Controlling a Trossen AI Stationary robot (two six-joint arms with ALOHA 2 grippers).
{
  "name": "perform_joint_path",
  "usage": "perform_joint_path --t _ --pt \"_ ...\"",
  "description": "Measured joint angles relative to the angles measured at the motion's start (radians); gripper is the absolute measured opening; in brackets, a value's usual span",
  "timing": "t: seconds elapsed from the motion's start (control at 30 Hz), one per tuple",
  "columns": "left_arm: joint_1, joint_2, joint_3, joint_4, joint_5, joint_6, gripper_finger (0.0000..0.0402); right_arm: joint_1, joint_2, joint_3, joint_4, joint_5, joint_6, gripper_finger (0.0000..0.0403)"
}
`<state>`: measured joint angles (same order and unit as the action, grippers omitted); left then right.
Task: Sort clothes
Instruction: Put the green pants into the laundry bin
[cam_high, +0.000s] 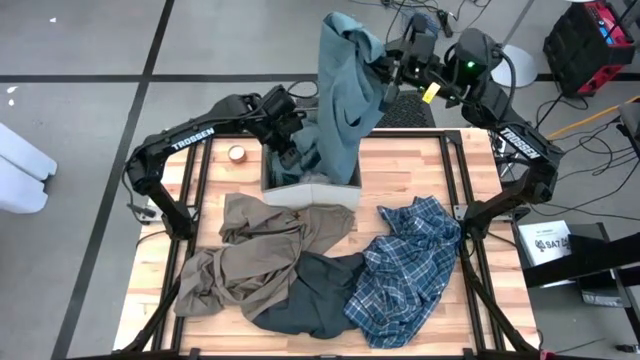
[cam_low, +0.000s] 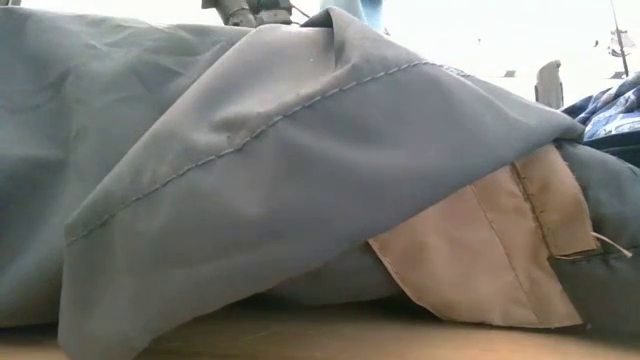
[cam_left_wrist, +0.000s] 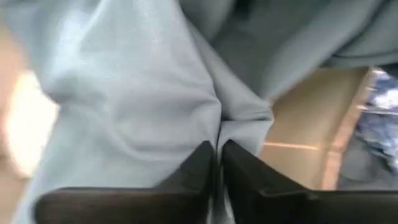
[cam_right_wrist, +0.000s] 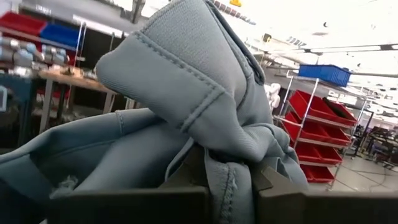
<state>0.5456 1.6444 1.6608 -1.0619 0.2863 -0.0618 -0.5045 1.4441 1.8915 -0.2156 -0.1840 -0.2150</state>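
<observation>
Success means keeping the right gripper pinched on the teal-grey shirt while the left gripper, fingers nearly together on its lower fabric, guides it into the fabric box.

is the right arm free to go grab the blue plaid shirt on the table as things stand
Probably not yet: the right gripper is shut on the teal-grey shirt, held up over the beige fabric box. The blue plaid shirt itself lies uncovered.

From above, your teal shirt hides part of the box but not the left fingers. The low view is nearly filled by a grey garment, so you can't see the worktop beyond. The left wrist view is blurred; the plaid shirt there is cut off.
</observation>
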Motion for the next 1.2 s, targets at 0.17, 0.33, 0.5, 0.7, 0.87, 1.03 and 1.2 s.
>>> perform_joint_path --t 0.17,0.33,0.5,0.7,0.87,1.03,1.2 --pt "0.020 -0.001 0.000 0.032 -0.008 0.020 0.0139 -0.024 0.009 0.000 -0.034 0.000 -0.012 0.0014" --pt "0.049 -0.036 0.020 0.048 -0.013 0.037 0.0200 -0.056 0.032 0.000 -0.051 0.001 -0.005 0.0014" --pt "0.093 -0.094 0.096 0.023 -0.072 0.051 0.0208 -0.073 0.064 0.000 -0.044 -0.001 -0.006 0.0014" --pt "0.132 -0.227 0.175 0.031 -0.086 0.051 0.0210 -0.084 0.126 0.000 -0.045 -0.006 0.007 0.0014" --pt "0.137 -0.363 0.202 0.054 -0.088 0.068 0.0210 -0.084 0.226 0.000 -0.018 -0.052 0.037 0.0014" --pt "0.136 -0.460 0.200 0.050 -0.088 0.067 0.0210 -0.082 0.354 0.000 0.038 -0.135 0.103 0.0014" --pt "0.135 -0.508 0.195 0.030 -0.088 0.046 0.0210 -0.063 0.480 -0.001 -0.006 -0.140 0.129 0.0014"
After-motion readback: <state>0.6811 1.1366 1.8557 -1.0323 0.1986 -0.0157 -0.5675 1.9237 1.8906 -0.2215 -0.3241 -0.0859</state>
